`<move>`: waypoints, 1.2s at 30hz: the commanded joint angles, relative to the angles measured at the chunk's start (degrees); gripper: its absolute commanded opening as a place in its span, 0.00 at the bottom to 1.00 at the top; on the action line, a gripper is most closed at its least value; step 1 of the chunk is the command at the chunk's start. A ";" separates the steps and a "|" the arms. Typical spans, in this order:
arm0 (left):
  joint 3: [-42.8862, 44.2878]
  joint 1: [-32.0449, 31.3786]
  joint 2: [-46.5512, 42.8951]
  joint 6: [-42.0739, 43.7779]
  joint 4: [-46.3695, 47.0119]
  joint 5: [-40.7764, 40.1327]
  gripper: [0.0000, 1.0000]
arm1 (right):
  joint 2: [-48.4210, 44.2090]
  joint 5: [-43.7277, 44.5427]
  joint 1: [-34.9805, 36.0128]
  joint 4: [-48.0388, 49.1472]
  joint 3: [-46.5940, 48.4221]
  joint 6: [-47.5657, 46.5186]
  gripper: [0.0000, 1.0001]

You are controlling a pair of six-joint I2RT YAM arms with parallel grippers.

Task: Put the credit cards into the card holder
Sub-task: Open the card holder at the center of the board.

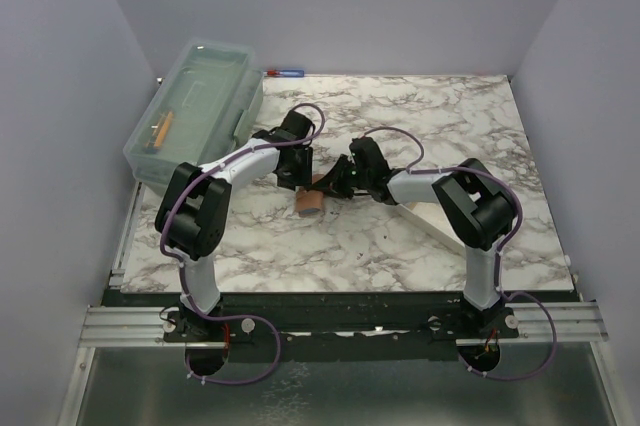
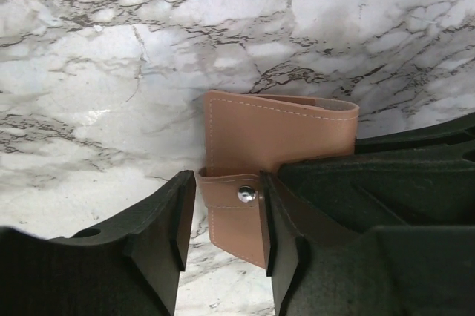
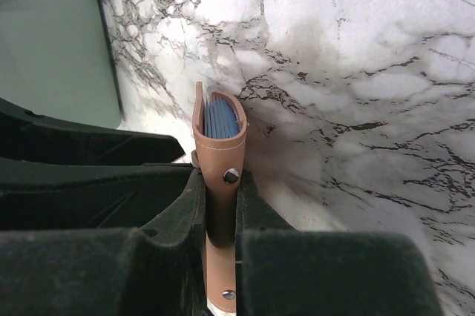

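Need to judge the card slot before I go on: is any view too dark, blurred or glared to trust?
Top view: even light, no glare, but the card holder is small and partly hidden. Left wrist: holder sharp, stitching and snap clear; the black fingers show little detail. Right wrist: blue cards readable, soft shadow on the marble beside them.

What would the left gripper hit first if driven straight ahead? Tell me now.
The card holder: it sits between the left gripper's fingers and reaches on ahead of them. Past it lies the marble table; how far is unclear.
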 commanded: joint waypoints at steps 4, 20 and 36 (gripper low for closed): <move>-1.86 -2.20 -0.98 0.56 -1.97 0.97 0.52 | -1.34 0.75 -0.10 1.04 -0.65 0.89 0.00; -3.98 -2.23 -7.13 -0.43 2.15 2.71 0.64 | -1.69 -2.17 -1.73 4.25 -3.52 1.34 0.01; -0.86 -1.81 1.03 0.46 -1.69 -1.89 0.42 | -2.38 -4.74 -1.89 6.14 -3.95 0.84 0.01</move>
